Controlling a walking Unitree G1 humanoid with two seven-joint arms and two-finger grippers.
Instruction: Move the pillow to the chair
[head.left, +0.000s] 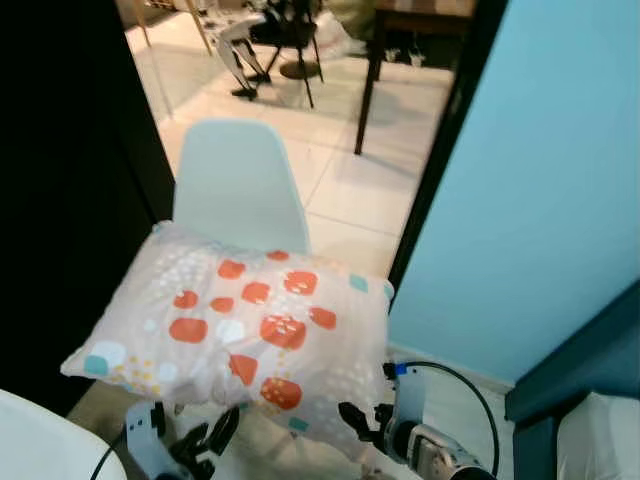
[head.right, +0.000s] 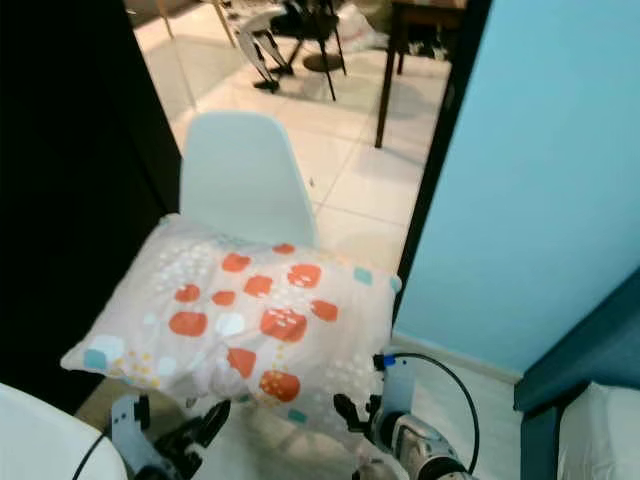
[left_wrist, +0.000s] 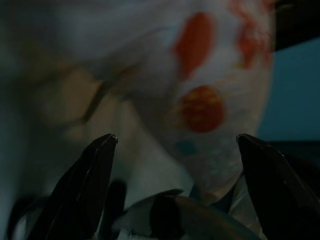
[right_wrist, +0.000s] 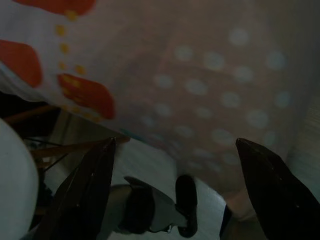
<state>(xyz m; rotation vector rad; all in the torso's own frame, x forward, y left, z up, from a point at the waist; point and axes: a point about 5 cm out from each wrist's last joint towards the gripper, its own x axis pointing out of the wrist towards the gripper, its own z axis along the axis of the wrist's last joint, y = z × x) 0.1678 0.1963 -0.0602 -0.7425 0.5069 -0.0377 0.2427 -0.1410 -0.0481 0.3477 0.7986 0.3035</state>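
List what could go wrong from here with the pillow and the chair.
1. The pillow lies across the white chair with its edges overhanging, so it may slide off.
2. The left gripper and right gripper, both open just beneath it, could snag the fabric when pulling away.

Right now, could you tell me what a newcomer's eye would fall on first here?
The pillow, pale with orange blotches, lies across the seat of the white chair in the middle. Below its near edge, the left tool and right tool are both open. A blue wall rises on the right.
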